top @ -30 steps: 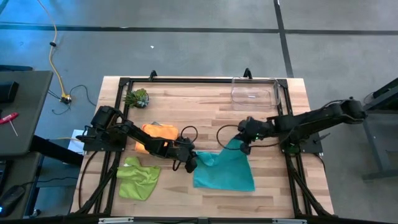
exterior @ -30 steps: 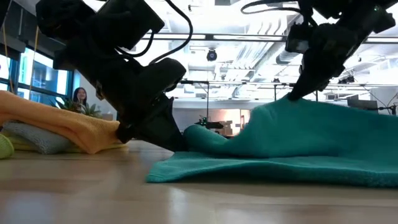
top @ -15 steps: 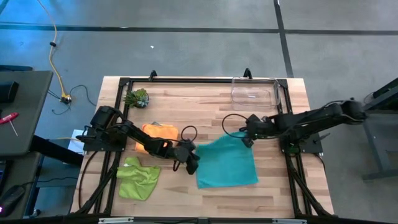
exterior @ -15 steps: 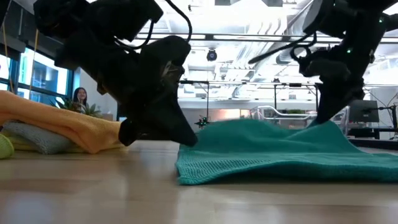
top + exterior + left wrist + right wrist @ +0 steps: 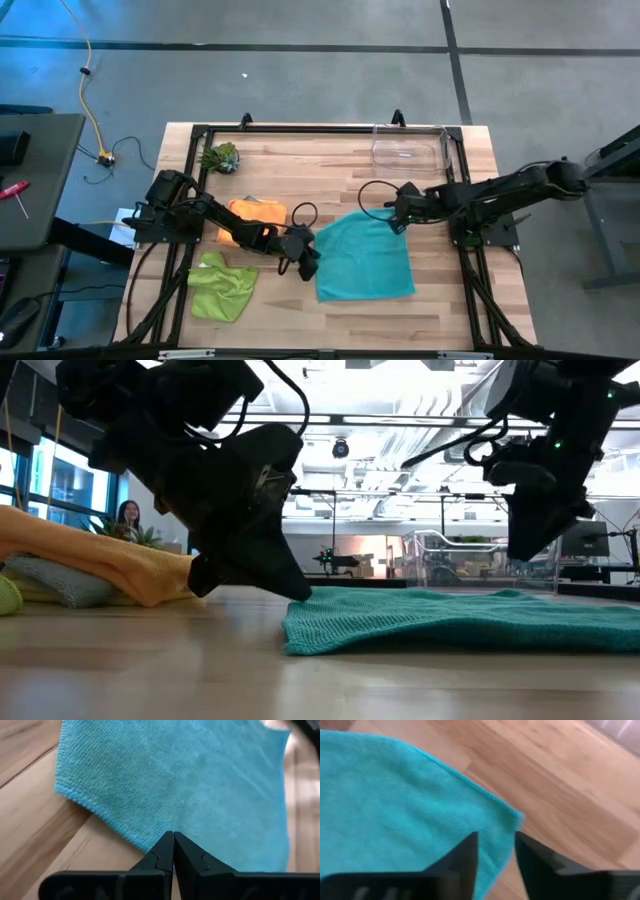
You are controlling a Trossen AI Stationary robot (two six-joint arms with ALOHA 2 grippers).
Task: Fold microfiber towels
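Note:
The teal towel (image 5: 365, 258) lies spread flat on the table, right of centre. My left gripper (image 5: 309, 265) is shut, its fingertips at the towel's left edge (image 5: 150, 837). My right gripper (image 5: 393, 224) hangs open just above the towel's far right corner (image 5: 512, 817), which lies flat below the fingers, clear of them in the low view (image 5: 530, 550). An orange towel (image 5: 255, 212) lies folded at the left on a grey one (image 5: 45, 573). A lime green towel (image 5: 222, 285) lies crumpled near the front left. My left gripper's shut fingertips (image 5: 173, 840) meet the teal towel's left edge (image 5: 150, 837), slanting down from the table's left. The towel lies flat on the table there. I cannot tell whether any cloth is caught between the fingers.
A clear plastic bin (image 5: 408, 150) stands at the far right edge. A small green spiky plant (image 5: 220, 157) sits at the far left. Bare wood shows between the bin and the teal towel and along the near edge.
My right gripper has carried the teal towel's raised corner toward the far right, sunk with it and let it go. The towel, humped up a second ago, now lies spread out flat. Its left edge has stayed by my left gripper.

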